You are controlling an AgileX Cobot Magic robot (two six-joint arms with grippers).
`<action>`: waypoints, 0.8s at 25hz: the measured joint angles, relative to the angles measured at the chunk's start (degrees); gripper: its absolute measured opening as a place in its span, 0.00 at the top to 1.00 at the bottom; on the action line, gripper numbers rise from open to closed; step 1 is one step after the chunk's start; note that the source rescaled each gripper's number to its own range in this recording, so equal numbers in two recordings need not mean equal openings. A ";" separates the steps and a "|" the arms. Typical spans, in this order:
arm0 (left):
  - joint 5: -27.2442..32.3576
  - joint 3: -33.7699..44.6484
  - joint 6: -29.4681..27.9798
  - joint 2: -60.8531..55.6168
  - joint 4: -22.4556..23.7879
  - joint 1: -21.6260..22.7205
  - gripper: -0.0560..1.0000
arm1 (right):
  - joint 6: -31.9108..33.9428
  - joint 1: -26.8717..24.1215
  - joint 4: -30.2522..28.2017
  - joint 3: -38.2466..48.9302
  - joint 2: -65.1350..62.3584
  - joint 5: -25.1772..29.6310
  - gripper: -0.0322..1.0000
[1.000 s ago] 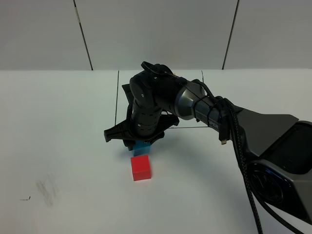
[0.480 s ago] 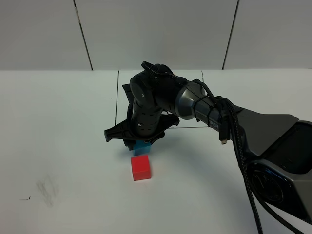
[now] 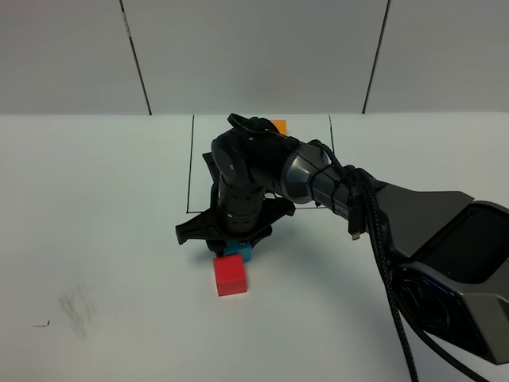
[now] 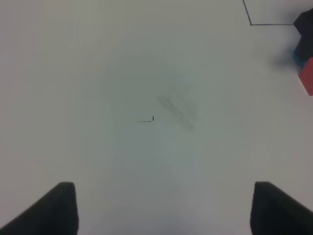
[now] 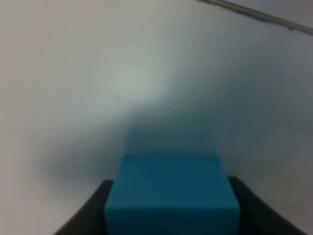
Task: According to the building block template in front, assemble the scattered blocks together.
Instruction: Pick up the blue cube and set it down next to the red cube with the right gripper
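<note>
My right gripper (image 3: 235, 249) reaches across the middle and is shut on the blue cube (image 3: 238, 254), which sits between its fingers in the right wrist view (image 5: 172, 195). The blue cube is low over the table, right behind the red cube (image 3: 230, 276); I cannot tell whether they touch. An orange cube (image 3: 277, 126) peeks out behind the arm, at the far edge inside the black-line rectangle (image 3: 190, 163). The arm hides the rest of the template. No unframed orange cube shows. My left gripper (image 4: 166, 210) is open and empty over bare table.
The right arm's black body and cable (image 3: 374, 231) cover most of the rectangle and the right of the table. A grey smudge (image 3: 75, 309) and a small black mark (image 3: 41, 324) lie at the front left. The red cube's edge shows in the left wrist view (image 4: 307, 81).
My right gripper has moved a little toward the front and right with the blue cube, closer to the red cube. The orange cube behind the arm has come into view.
</note>
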 joint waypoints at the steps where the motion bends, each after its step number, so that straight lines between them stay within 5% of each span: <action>1: 0.00 0.00 0.00 0.00 0.00 0.00 0.39 | 0.00 0.00 0.13 -0.07 0.12 0.00 0.97; 20: 0.00 0.00 0.00 0.00 0.00 0.00 0.39 | 0.02 -0.06 7.02 -0.56 0.90 -3.12 0.97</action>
